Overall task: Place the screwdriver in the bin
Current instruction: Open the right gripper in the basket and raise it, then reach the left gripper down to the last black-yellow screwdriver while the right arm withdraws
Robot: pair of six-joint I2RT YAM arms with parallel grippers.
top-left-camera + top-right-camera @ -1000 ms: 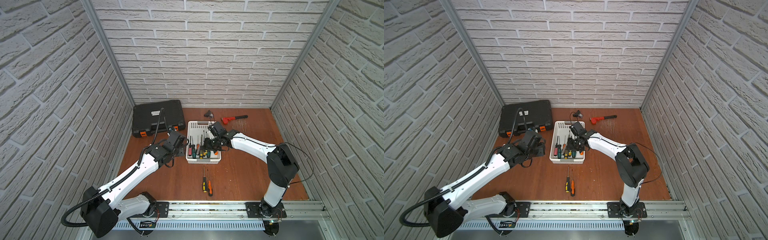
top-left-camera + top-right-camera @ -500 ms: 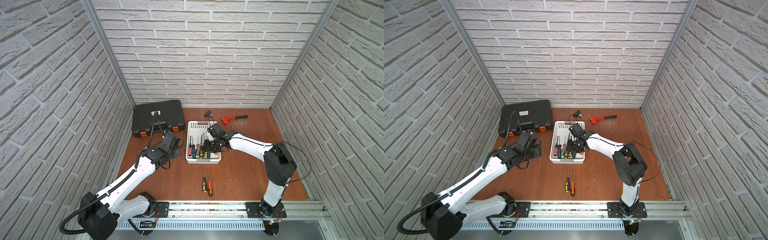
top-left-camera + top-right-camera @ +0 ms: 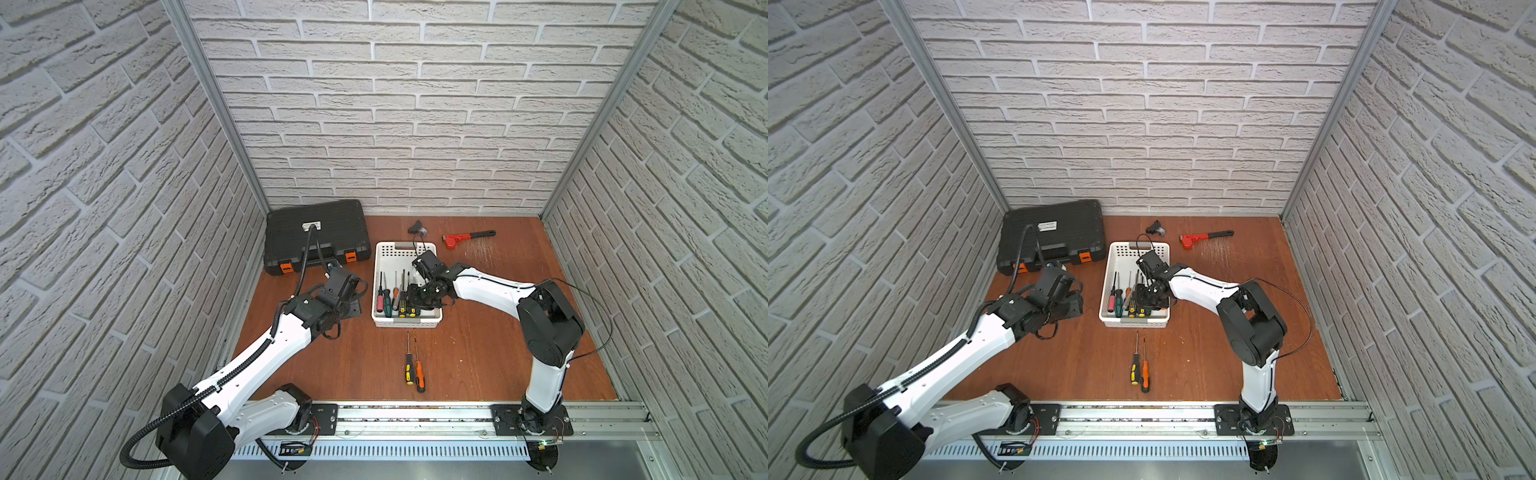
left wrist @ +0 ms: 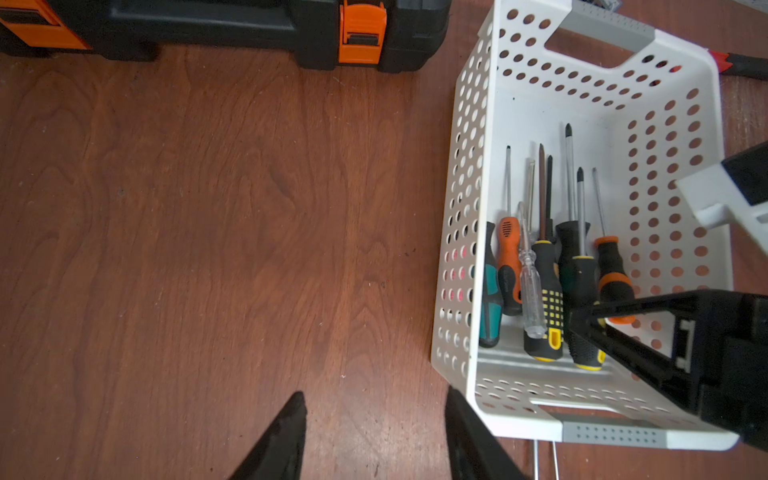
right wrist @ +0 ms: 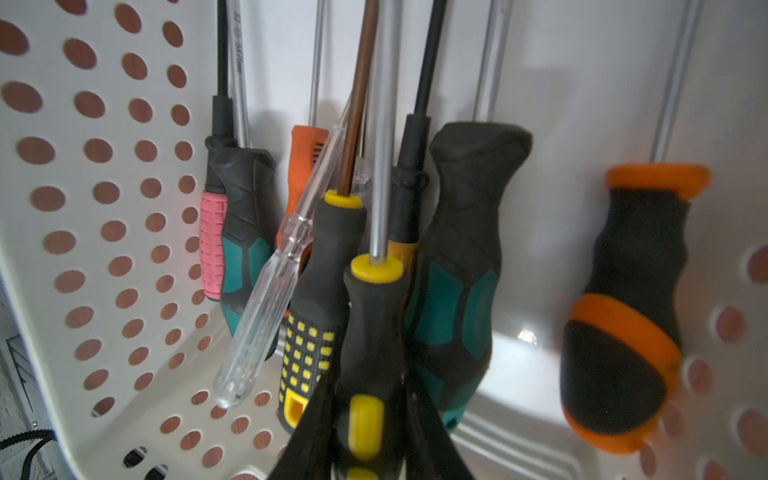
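A: Where is the right gripper (image 3: 419, 300)?
B: Inside the white perforated plastic bin (image 3: 397, 262), at its rail end. The black-and-yellow rubber-handled screwdriver (image 5: 370, 332) is between its fingers, with the row of assorted screwdrivers (image 3: 386, 297) to its left.
A: And outside the bin?
B: The two loose slim screwdrivers (image 3: 419, 374) lie on the brown wooden table (image 3: 478, 353), rail side of it. The red metal pipe wrench (image 3: 465, 237) lies wallward. The left gripper (image 4: 374, 405) sits left of the bin, and the black hard-shell plastic tool case (image 3: 316, 239) is wallward of that.

Wooden tabletop (image 3: 478, 361), reddish-brown: items lying on it
Black tool case (image 3: 316, 232) (orange latches), back left; white perforated bin (image 3: 407, 322), centre; red pipe wrench (image 3: 465, 237) and small black part (image 3: 417, 227) behind the bin; yellow-and-black screwdriver (image 3: 409, 359) and orange screwdriver (image 3: 418, 365), side by side before it.
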